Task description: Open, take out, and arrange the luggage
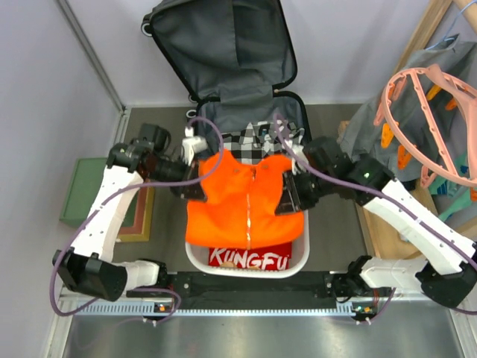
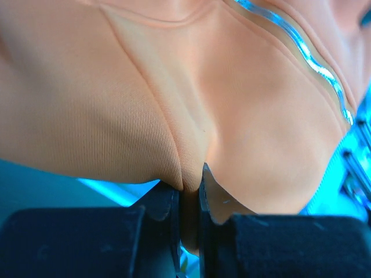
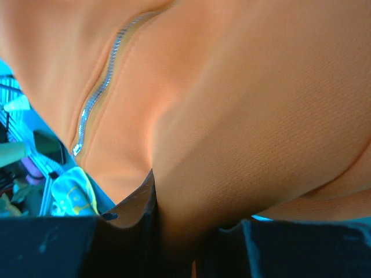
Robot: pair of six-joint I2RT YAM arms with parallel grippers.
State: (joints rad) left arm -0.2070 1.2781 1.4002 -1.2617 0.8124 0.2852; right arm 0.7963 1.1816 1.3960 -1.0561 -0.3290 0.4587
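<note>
Near the left edge of the surface [image 1: 335, 239] sit the green-topped boxes [image 1: 89, 192], beside the left arm. The left end effector [image 1: 192, 183] reaches in toward the middle and is pinching the left edge of the jacket [image 1: 246, 198]. In its wrist view the two fingers [image 2: 162, 204] are pressed together on a fold of the orange fabric [image 2: 116, 104], with the zip [image 2: 301, 46] running across the upper right.

The jacket hangs spread between the two arms, zip up the middle, just over the basket [image 1: 195, 257]. The white basket stands in the middle of the surface toward the near edge. A red cloth [image 1: 250, 259] printed "KUNGFU" lies in it below the jacket's hem.

Behind the basket, at the middle of the far edge, the luggage [image 1: 231, 67] lies open – its lid tilted back against the wall, dark grey lining showing. A black-and-white checked cloth [image 1: 250, 142] sits in the lower half, just behind the jacket's collar.

The right end effector [image 1: 289, 195] is pinching the jacket's right edge. Its wrist view shows orange fabric [image 3: 261, 116] gathered between the fingers [image 3: 130, 211], the zip [image 3: 95, 104] off to the left.

Toward the far right corner a pink hanger [image 1: 421, 112] overlaps grey cloth [image 1: 365, 127] – well apart from the luggage.
</note>
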